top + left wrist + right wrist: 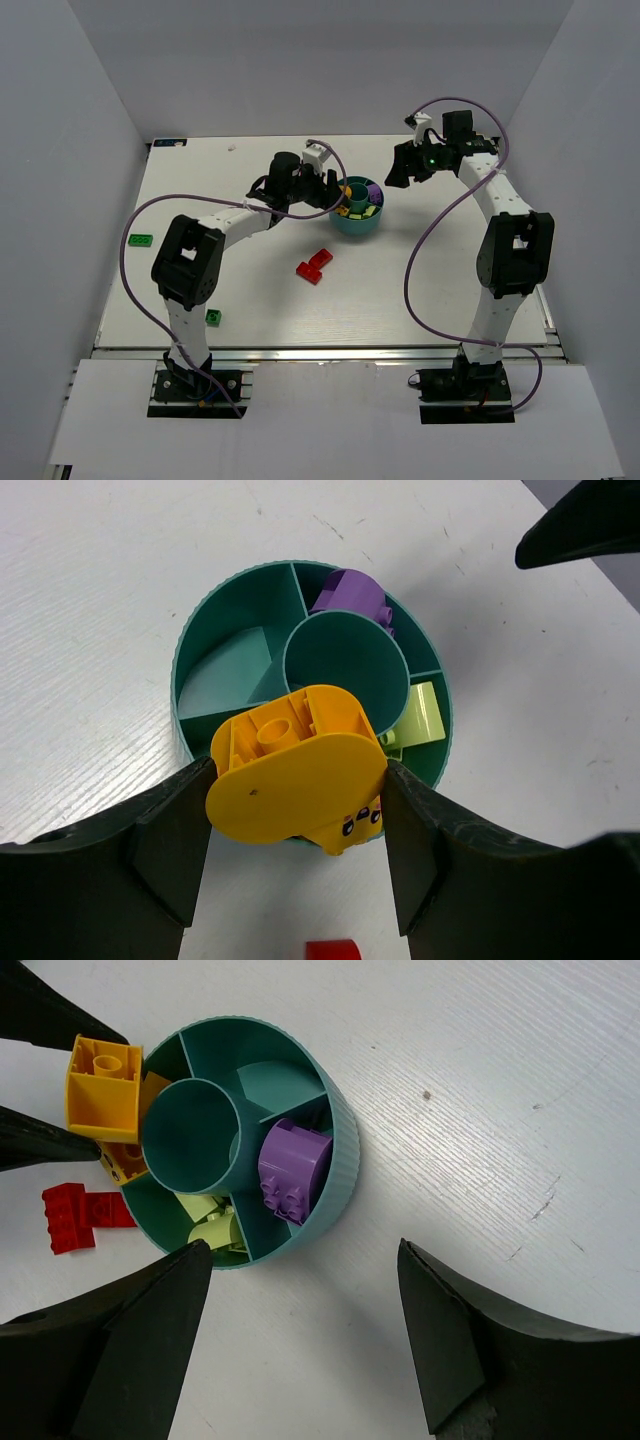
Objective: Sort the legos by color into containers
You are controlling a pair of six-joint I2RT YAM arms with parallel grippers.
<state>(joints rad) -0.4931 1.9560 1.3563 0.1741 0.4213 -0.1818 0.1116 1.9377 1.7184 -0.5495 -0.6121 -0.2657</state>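
The left gripper (pixel 295 790) gripped a yellow-orange studded plastic brick (pixel 290 750) over the round teal plastic dish (pixel 186 650), which sat toward the table's far edge. The right gripper (pixel 305 1260) hovered wide and empty. Dropping it seemingly needs alignment over the wedge holding yellow.

A purple studded plastic brick (pixel 293 1165) is sitting in one wedge of the round teal plastic dish (pixel 346 1150).

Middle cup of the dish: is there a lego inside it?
No, the middle well of the dish shows only bare teal floor.
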